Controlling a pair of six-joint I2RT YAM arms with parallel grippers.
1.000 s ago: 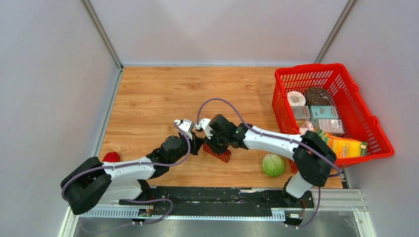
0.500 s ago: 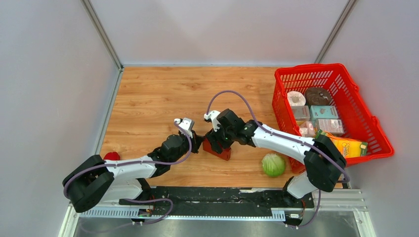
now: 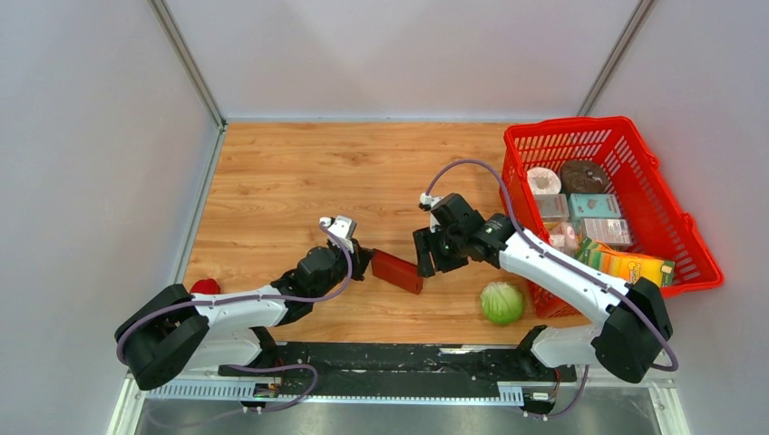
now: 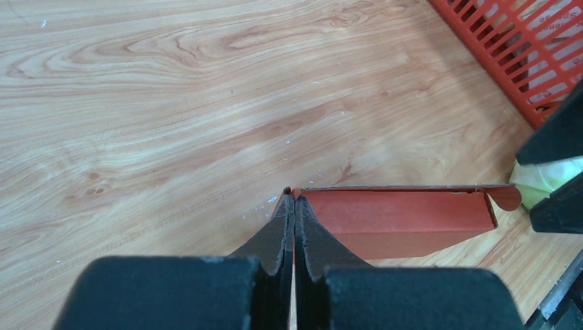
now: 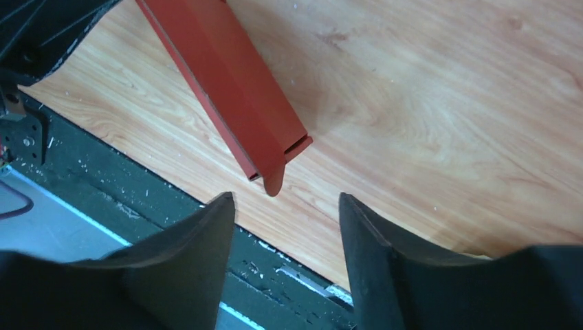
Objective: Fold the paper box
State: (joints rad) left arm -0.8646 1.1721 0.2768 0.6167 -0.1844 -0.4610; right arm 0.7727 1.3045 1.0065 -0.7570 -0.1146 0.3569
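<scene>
The dark red paper box (image 3: 397,271) lies as a long narrow sleeve on the wooden table, near its front edge. It also shows in the left wrist view (image 4: 405,218) and in the right wrist view (image 5: 227,82), with a small rounded flap at its right end. My left gripper (image 3: 365,258) is shut on the box's left end; in its wrist view the left gripper (image 4: 294,201) pinches a thin cardboard edge. My right gripper (image 3: 426,265) is open and empty, just right of the box's other end; in its wrist view the right gripper (image 5: 285,206) hovers above the flap.
A bright red mesh basket (image 3: 698,245) with packaged goods stands at the right, its corner in the left wrist view (image 4: 509,48). A green cabbage (image 3: 501,303) lies right of the box. A small red pepper (image 3: 204,288) sits at the front left. The black front rail (image 5: 103,199) borders the table.
My right gripper has let go of the box and drawn back to the right, now open. The box has stayed in place on the table. My left gripper has kept its hold.
</scene>
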